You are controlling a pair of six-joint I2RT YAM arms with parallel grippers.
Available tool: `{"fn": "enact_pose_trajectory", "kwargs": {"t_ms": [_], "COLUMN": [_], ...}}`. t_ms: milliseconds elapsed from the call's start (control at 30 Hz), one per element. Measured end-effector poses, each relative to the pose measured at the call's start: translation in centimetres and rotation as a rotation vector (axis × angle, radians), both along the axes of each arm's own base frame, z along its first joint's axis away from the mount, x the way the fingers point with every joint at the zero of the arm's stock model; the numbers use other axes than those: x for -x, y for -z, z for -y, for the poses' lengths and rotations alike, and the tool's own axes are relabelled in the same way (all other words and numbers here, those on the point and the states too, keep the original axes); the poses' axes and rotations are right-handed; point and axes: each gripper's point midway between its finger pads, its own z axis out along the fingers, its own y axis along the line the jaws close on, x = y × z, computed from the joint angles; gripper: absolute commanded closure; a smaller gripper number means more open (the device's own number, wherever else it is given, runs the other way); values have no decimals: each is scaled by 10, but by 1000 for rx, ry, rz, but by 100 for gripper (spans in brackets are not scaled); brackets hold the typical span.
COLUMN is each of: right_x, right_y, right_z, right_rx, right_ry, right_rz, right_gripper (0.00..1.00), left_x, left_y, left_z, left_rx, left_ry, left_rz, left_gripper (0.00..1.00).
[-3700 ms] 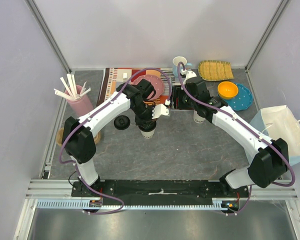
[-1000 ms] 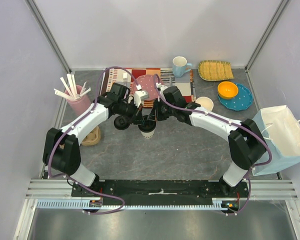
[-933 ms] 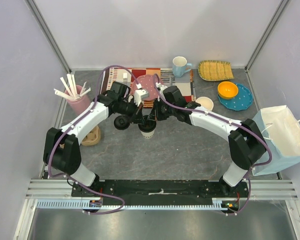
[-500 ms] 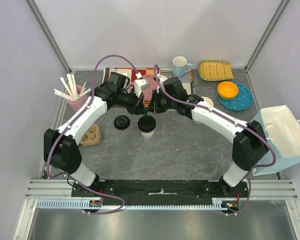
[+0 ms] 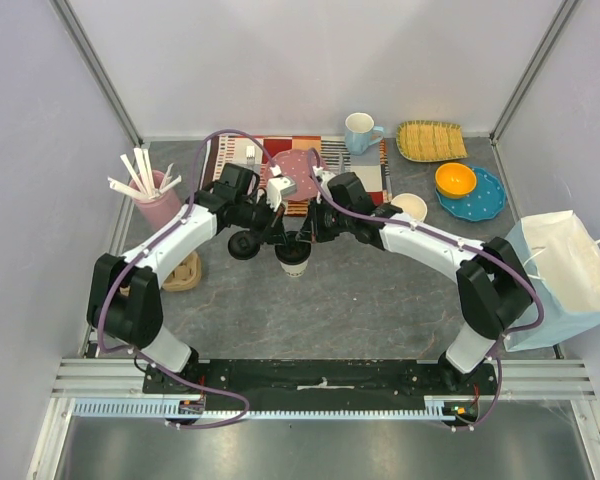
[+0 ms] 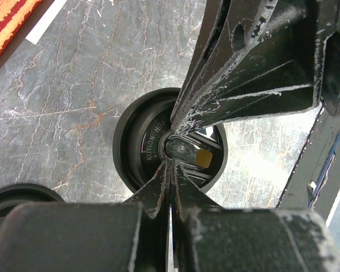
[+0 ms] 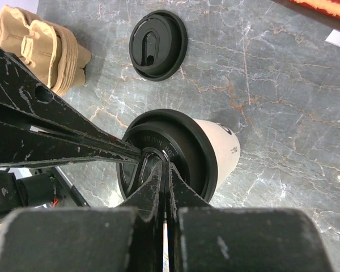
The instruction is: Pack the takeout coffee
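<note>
The takeout coffee cup (image 5: 294,264) stands upright on the grey table, cream-white with a black lid (image 7: 187,141) seated on it. My left gripper (image 5: 285,243) and right gripper (image 5: 303,242) are both shut and hold nothing. Their tips meet from opposite sides on the centre of the lid. In the left wrist view my shut left gripper (image 6: 170,163) rests on the lid (image 6: 135,148), and the right arm's fingers (image 6: 243,73) come in from above. From the right wrist, my shut right gripper (image 7: 165,165) touches the lid's middle, with the left fingers (image 7: 56,133) entering from the left.
A loose black lid (image 5: 243,245) lies just left of the cup. Brown cup carriers sit farther left. A lidless paper cup (image 5: 410,207), a blue mug (image 5: 359,131), a pink stirrer holder (image 5: 158,205) and a striped mat (image 5: 280,160) are behind. A blue-white paper bag (image 5: 565,270) stands at right.
Half a second ago both grippers were raised behind the cup, off the lid. Both have since come back down onto the lid, as they were a second ago. The cup has not moved.
</note>
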Motion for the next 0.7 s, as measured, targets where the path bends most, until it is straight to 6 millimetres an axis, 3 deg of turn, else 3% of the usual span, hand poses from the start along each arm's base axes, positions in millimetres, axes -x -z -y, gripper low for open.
{"fn": "enact_pose_trajectory", "kwargs": {"t_ms": [167,333,433,533,633,700], "right_x": [-1,-10,-7,-1,9,13], "right_y": [-12,-44,-51,-42,-14,3], "right_z": [2,-5,-3,1,9,9], "right_rx": [35,8,1,9,49,62], "right_ry": [-10,-18,-19,-22,-24,-29], "right_rz": [4,58,66,50,-2,-42], "right_gripper": [100,100,100,100,100,100], "left_x": [-1,-14,-10,3,19,19], "left_y": [-16,-51,-50,-30,-2,-2], "left_z": [1,7,6,2,-5,-2], "left_rx": [-5,21,19,4,-25,-5], "left_ry": [1,3,6,11,10,19], "left_rz": [-7,52,38,-16,-89,-84], "left_gripper": [98,98,98,98,98,98]}}
